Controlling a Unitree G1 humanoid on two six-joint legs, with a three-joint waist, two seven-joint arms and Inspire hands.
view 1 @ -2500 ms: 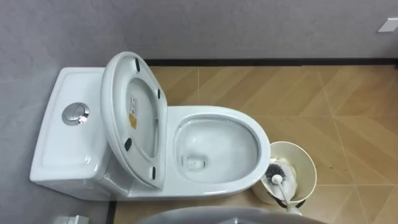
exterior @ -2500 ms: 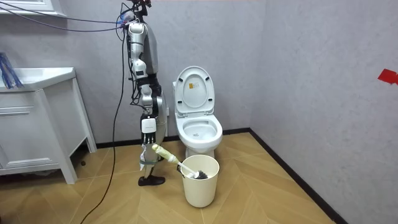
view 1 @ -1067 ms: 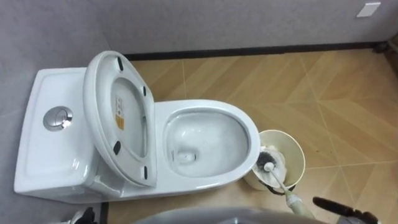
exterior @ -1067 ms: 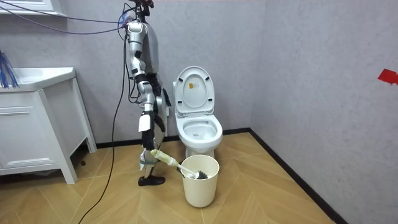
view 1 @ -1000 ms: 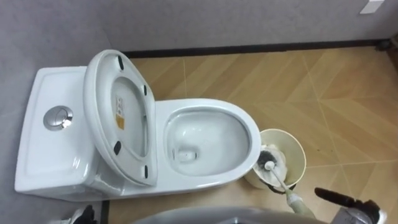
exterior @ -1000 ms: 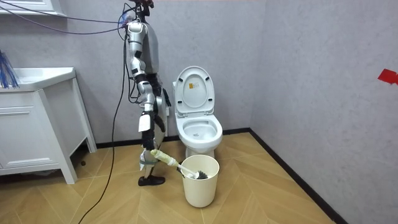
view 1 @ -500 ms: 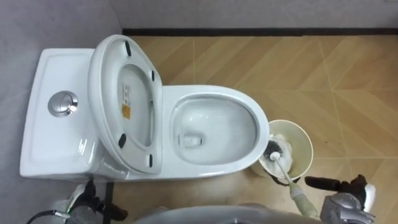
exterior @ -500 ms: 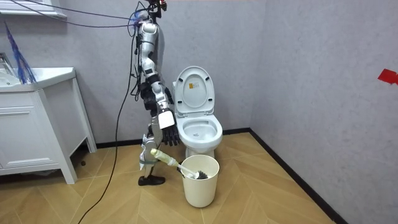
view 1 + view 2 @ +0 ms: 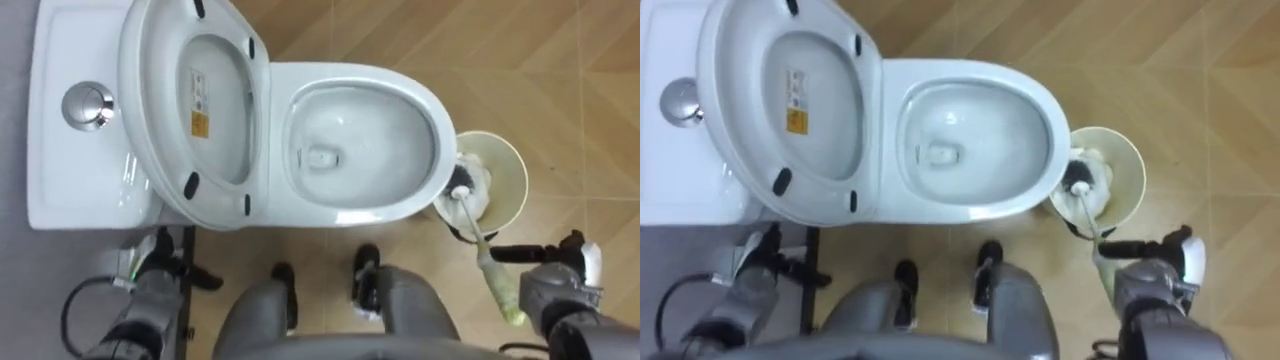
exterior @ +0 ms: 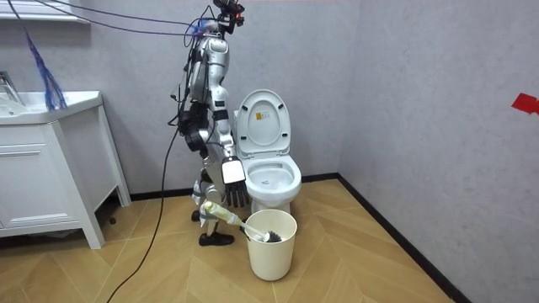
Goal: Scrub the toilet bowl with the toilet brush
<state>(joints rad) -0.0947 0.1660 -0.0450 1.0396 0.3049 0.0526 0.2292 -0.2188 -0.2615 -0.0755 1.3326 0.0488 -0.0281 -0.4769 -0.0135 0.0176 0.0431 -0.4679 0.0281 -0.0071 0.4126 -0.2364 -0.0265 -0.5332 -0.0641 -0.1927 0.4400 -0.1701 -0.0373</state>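
The right forearm is cut off at the frame's lower edge in the eye views. One straight dark finger reaches toward the single toilet brush, and the hand looks spread and holds nothing. From above, whether that fingertip touches the handle cannot be told. The room view shows the hand hanging with loose fingers just above the handle and apart from it. The brush leans in the one round bin just ahead of the right hand. Its dark head is down inside and half hidden by the rim, and its pale handle slants out past the hand's inner side. The left hand is low by the tank's corner and too dark to read. Between the hands is one toilet, with its lid raised and one flush button. In the room view the robot stands just beside the toilet, and a white cabinet stands well behind it.
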